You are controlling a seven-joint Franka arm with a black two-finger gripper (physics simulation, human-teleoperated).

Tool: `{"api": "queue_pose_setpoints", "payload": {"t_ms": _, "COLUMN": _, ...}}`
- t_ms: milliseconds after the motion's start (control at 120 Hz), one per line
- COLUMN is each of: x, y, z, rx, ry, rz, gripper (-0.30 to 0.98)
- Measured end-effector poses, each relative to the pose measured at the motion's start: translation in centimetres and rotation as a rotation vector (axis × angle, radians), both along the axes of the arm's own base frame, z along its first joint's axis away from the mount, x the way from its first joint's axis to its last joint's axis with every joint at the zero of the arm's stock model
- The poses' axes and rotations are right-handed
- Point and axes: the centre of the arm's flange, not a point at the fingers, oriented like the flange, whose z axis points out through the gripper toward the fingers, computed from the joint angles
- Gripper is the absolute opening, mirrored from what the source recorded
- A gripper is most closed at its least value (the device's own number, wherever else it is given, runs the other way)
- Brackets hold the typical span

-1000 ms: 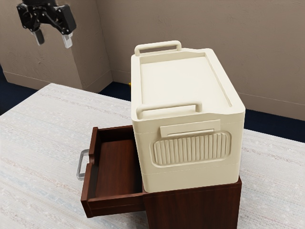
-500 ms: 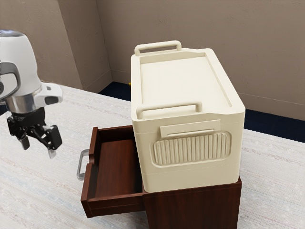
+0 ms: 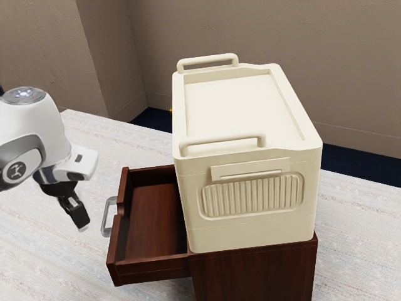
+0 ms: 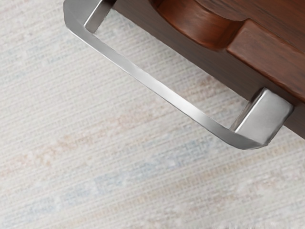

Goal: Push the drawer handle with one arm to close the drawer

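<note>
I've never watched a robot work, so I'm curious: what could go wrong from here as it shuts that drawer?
My gripper is beside the handle, which is an open loop, so a poorly aimed push might slip off or poke through. The drawer stands well out; pushing off-centre might jam it. A hard shove could shift the cabinet and the box on top.

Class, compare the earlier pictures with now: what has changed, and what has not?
The end effector came down from the exterior view's upper left to near the drawer handle. Nothing was grasped or released. The drawer stayed open, the cream box in place.
</note>
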Motion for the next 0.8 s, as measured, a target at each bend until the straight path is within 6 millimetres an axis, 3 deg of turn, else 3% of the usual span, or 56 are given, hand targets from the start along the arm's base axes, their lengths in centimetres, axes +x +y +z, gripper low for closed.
{"api": "queue_pose_setpoints", "payload": {"t_ms": 283, "x": 2.0, "y": 0.1, "z": -2.0, "rx": 0.02, "ry": 0.009, "rz": -0.283, "gripper": 0.67}}
{"api": "queue_pose_setpoints", "payload": {"t_ms": 517, "x": 5.3, "y": 1.5, "z": -4.4, "rx": -0.005, "ry": 0.073, "rz": -0.443, "gripper": 0.6}}
{"api": "queue_pose_setpoints", "payload": {"t_ms": 800, "x": 6.0, "y": 1.6, "z": -4.5, "rx": 0.016, "ry": 0.06, "rz": -0.595, "gripper": 0.14}}
